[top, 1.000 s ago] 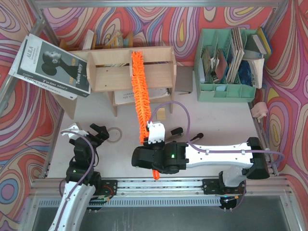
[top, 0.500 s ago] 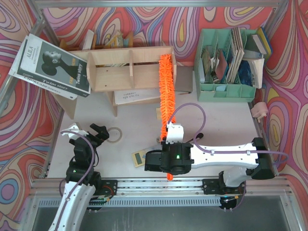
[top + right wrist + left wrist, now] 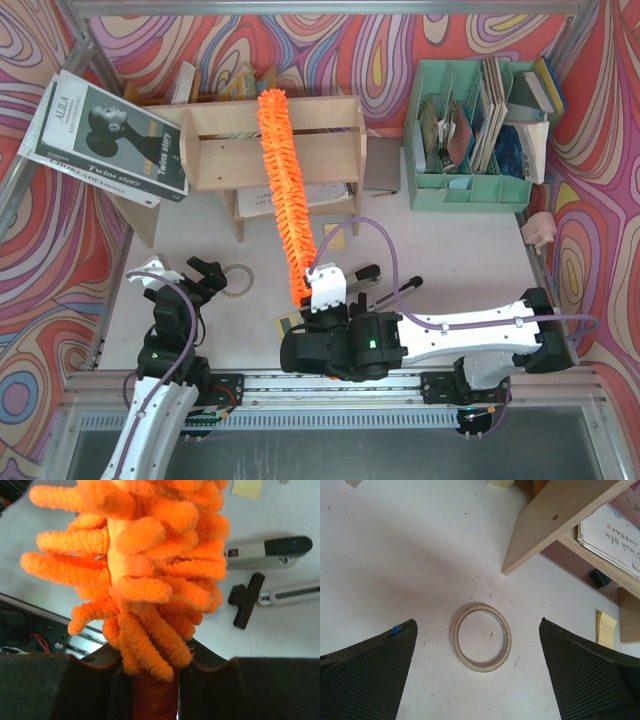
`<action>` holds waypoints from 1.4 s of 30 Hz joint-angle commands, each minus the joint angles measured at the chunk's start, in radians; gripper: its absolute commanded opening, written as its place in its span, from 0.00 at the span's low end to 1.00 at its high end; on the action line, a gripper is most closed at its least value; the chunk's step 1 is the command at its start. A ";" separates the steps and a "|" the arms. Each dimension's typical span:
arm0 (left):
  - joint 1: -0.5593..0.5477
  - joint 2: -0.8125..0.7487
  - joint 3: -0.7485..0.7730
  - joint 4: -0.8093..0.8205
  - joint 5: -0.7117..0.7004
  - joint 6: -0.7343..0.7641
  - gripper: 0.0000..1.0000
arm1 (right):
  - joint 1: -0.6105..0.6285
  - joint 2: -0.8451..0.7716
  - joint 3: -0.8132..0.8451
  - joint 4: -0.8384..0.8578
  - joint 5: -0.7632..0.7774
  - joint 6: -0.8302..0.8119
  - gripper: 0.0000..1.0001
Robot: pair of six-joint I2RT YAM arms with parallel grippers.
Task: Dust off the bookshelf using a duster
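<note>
Under the duster (image 3: 283, 195), bookshelf (image 3: 225, 135) with papers (image 3: 252, 203)

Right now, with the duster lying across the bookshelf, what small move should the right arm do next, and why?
Probably sweep the duster sideways to the left along the bookshelf top. The right gripper has its jaws shut on the handle, and the brush crosses the shelf near its middle, with the left section right beside it.
</note>
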 commanded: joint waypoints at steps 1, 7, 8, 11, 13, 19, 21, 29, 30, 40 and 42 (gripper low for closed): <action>0.005 -0.008 -0.018 0.009 -0.013 -0.003 0.99 | 0.049 -0.044 0.015 0.148 0.192 -0.142 0.00; 0.005 -0.008 -0.018 0.011 -0.013 -0.004 0.99 | 0.110 -0.086 -0.062 0.246 0.219 -0.364 0.00; 0.005 -0.007 -0.018 0.011 -0.013 -0.004 0.99 | 0.119 -0.090 -0.078 0.232 0.222 -0.367 0.00; 0.005 -0.005 -0.018 0.014 -0.012 -0.004 0.99 | 0.143 -0.118 -0.152 0.219 0.208 -0.387 0.00; 0.005 -0.005 -0.018 0.013 -0.012 -0.004 0.98 | 0.157 -0.131 -0.200 0.231 0.190 -0.411 0.00; 0.005 -0.005 -0.019 0.011 -0.013 -0.004 0.99 | 0.182 -0.143 -0.295 0.229 0.132 -0.390 0.00; 0.005 -0.006 -0.019 0.009 -0.016 -0.004 0.98 | 0.183 -0.144 -0.323 0.232 0.103 -0.362 0.00; 0.005 -0.009 -0.022 0.007 -0.018 -0.004 0.99 | 0.185 -0.127 -0.428 0.212 0.057 -0.207 0.00; 0.005 -0.009 -0.020 0.005 -0.016 -0.004 0.98 | 0.185 -0.124 -0.437 0.209 0.057 -0.193 0.00; 0.005 -0.005 -0.021 0.011 -0.013 -0.006 0.98 | 0.176 -0.085 -0.474 0.233 0.046 -0.199 0.00; 0.005 0.002 -0.021 0.015 -0.011 -0.006 0.99 | 0.163 -0.072 -0.475 0.240 0.036 -0.204 0.00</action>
